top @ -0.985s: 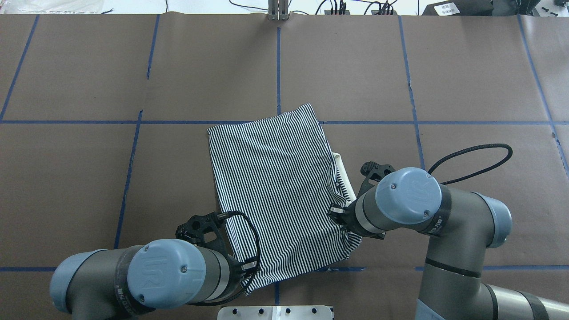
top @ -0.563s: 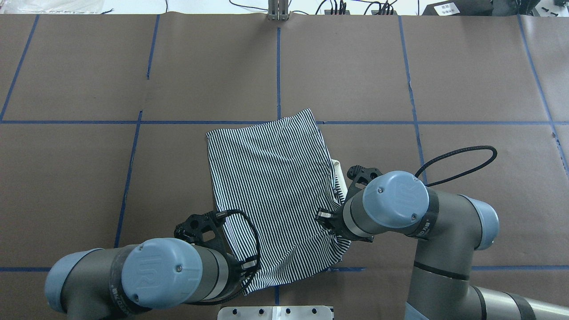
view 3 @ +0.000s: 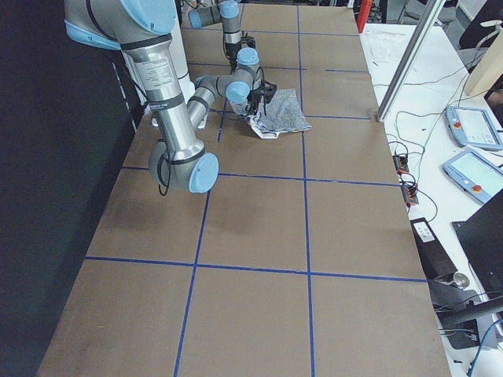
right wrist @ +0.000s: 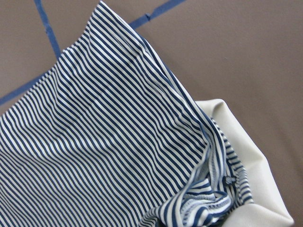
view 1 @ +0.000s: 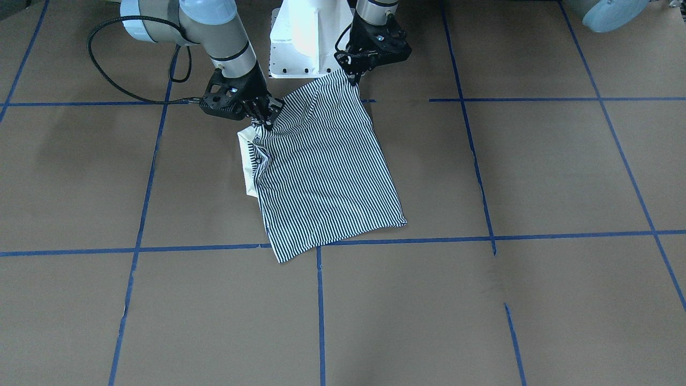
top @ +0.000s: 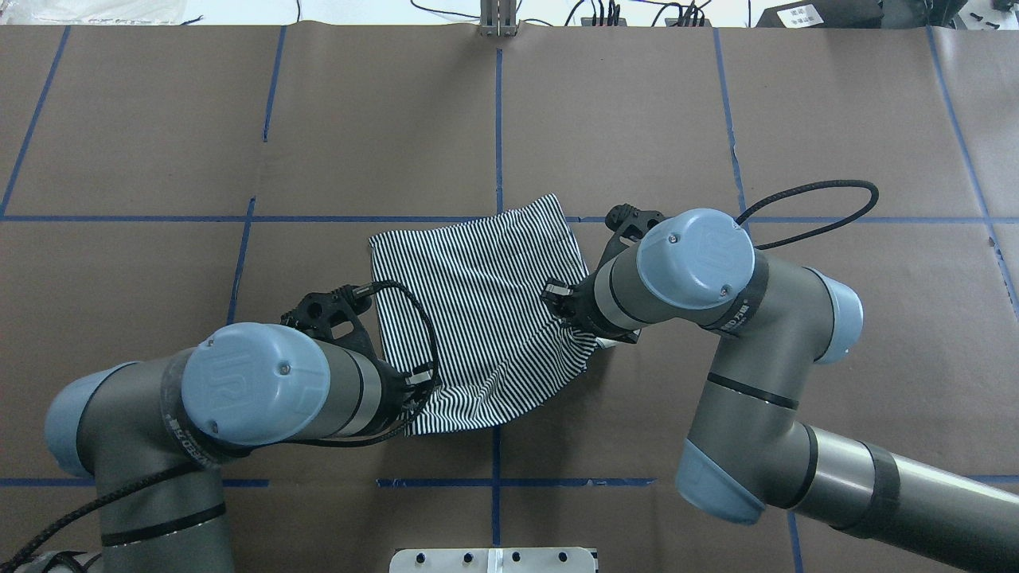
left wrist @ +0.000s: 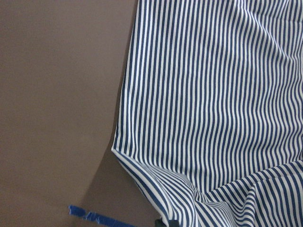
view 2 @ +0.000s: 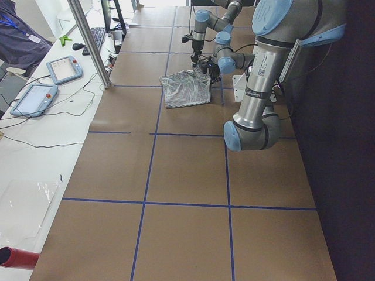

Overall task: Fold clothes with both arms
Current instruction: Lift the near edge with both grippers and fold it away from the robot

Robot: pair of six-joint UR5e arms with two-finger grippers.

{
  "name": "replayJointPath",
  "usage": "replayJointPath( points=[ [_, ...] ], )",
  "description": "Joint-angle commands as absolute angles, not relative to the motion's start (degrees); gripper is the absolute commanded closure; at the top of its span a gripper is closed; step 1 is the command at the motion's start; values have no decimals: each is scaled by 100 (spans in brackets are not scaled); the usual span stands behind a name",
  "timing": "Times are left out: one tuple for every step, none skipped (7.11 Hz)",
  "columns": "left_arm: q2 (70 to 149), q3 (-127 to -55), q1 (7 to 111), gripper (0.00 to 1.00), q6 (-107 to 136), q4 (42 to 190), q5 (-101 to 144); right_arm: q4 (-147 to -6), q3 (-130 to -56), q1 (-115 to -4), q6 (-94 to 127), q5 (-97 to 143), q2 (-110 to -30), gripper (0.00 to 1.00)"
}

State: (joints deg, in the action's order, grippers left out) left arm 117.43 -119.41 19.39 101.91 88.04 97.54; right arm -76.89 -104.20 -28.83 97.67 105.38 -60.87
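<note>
Evidently the left end effector (view 1: 353, 76) and right end effector (view 1: 266, 122) each pinch a robot-side corner of the shirt (view 1: 327, 171), its far half flat on the surface (view 1: 536, 171); best to carry both corners forward level and together, landing edge on edge

We have six views. Overhead sits behind the robot, looks forward and down on the table (top: 159, 119). Front-facing sits across, steep down, white base (view 1: 300, 48) at top, so sides flip; both share the striped shirt (top: 478, 294) and blue tape (top: 119, 218) grid. The two end cameras look along the table from far, shirt small; left arm (view 2: 263, 76) looms near in one, right arm (view 3: 157, 71) in the other. Wrist cameras sit very close: mostly stripes over the brown table.
</note>
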Motion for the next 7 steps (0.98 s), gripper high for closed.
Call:
replayJointPath(
  points=[
    [11760,-11839,2459,100,9836,8824,10009,-7339,-9706,-3216,9774,10538,-5557,100],
    [11768,-11717,2548,100,9826,8868,10011,-7330,-9364,-3295,9756,10538,-5302,100],
    [11890,-11542,2627,100,9826,8886,10011,-7330,-8951,-3383,9747,10538,-4978,100],
    [12040,-11305,2689,100,9826,8990,10011,-7321,-8660,-3453,9738,10538,-4801,100],
    [12111,-11050,2837,100,9826,9174,10011,-7330,-8562,-3532,9747,10538,-4781,100],
    [12111,-10787,2969,100,9609,9358,10011,-7330,-8508,-3577,9747,10538,-4781,100],
    [12120,-10549,3110,100,9467,9473,10011,-7330,-8369,-3577,9747,10538,-4773,100]
  ],
)
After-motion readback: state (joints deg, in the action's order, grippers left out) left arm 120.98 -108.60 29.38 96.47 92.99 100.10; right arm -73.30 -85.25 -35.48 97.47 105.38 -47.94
